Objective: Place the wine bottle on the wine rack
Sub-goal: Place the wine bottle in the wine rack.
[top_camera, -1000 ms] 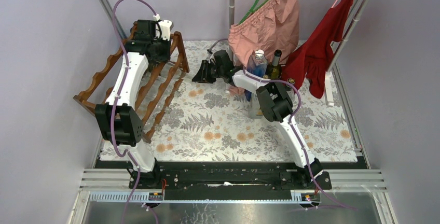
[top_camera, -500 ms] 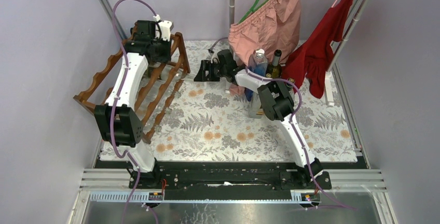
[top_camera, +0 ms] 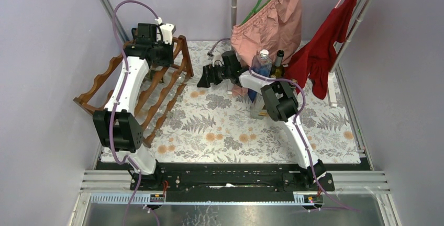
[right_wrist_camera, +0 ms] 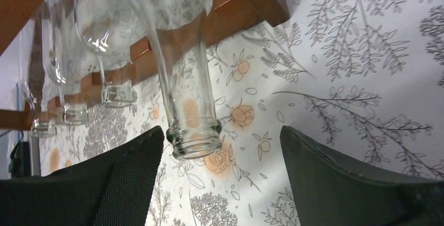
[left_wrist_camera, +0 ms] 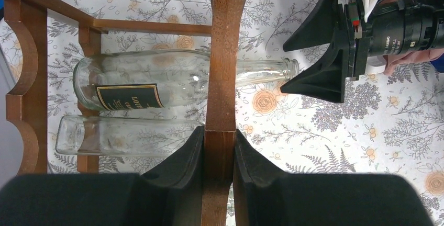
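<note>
Holding the right end effector [right_wrist_camera: 221,133] spread either side of the mouth of the wine bottle [left_wrist_camera: 152,82], one finger [right_wrist_camera: 131,173] just beside the lip. Pinching a wine rack [left_wrist_camera: 222,37] rail in the left end effector [left_wrist_camera: 219,134]. Seeing the bottle lying across the rack, neck poking past that rail. Risking a snag: clipping the lip, dragging the bottle off the rack onto the counter [left_wrist_camera: 314,147].

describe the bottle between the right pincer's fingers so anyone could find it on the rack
Find the wine rack on the far left of the table, where clear bottles lie side by side. This bottle pokes its neck past the rail into the open right pincer. Unlike its plain neighbour, it wears a black label edged in gold.
</note>
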Available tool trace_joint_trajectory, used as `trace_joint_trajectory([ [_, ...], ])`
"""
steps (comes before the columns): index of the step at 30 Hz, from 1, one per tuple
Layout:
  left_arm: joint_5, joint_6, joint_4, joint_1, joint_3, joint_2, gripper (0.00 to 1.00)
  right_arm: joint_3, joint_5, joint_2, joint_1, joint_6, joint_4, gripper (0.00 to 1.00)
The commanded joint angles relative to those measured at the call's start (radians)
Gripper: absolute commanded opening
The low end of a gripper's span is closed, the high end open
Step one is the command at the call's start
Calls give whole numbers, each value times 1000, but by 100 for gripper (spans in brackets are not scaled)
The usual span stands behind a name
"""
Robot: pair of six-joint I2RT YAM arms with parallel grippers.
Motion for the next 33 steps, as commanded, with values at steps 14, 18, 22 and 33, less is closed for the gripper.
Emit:
trace_joint_trajectory([
  [14,13,-55,-151,-5,-90,-116,15,-19,10,-142,76,-142,-88,88],
  [18,19,-19,-178,-5,-108,-128,15,-23,10,-167,81,-157,-105,89],
  [22,45,20,-179,-5,-141,-148,15,-19,0,-185,81,-186,-137,88],
  [33,110,67,-181,-5,-197,-193,15,50,-83,-154,96,-236,-277,77],
])
